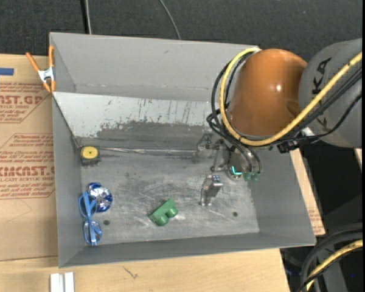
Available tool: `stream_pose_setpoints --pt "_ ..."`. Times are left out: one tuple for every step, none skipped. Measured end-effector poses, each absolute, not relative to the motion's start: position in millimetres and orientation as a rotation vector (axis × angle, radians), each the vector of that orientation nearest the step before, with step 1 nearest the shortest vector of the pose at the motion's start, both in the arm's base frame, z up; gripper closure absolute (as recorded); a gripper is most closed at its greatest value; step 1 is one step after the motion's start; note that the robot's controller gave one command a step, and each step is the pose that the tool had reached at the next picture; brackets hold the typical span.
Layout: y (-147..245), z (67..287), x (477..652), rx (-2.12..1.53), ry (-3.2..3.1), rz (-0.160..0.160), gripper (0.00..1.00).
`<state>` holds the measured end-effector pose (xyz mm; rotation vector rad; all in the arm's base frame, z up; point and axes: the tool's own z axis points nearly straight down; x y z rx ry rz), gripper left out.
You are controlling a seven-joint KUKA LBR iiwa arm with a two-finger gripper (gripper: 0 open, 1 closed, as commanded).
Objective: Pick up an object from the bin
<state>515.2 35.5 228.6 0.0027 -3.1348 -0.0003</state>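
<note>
My gripper (210, 191) hangs low over the right half of the bin floor, under the arm's orange cover, with bare metal beneath its tip. The nearest loose thing is a green plastic block (163, 212), lying to its left near the front wall and apart from it. A small teal bit (236, 171) shows just right of the gripper, under the cover. I cannot tell whether it lies loose or belongs to the robot.
A yellow round tape measure (89, 154) lies at the left wall. Blue safety glasses (90, 214) rest in the front left corner. The arm and its cover hide the bin's right rear part.
</note>
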Motion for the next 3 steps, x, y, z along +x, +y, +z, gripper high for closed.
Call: stream_pose_setpoints --pt "67.6 82.8 518.7 0.278 -3.122 -0.001 0.0" --pt "67.1 86.8 520.6 0.275 -3.129 -0.002 1.0" --pt "67.1 86.8 520.7 0.275 -3.129 -0.002 0.0"
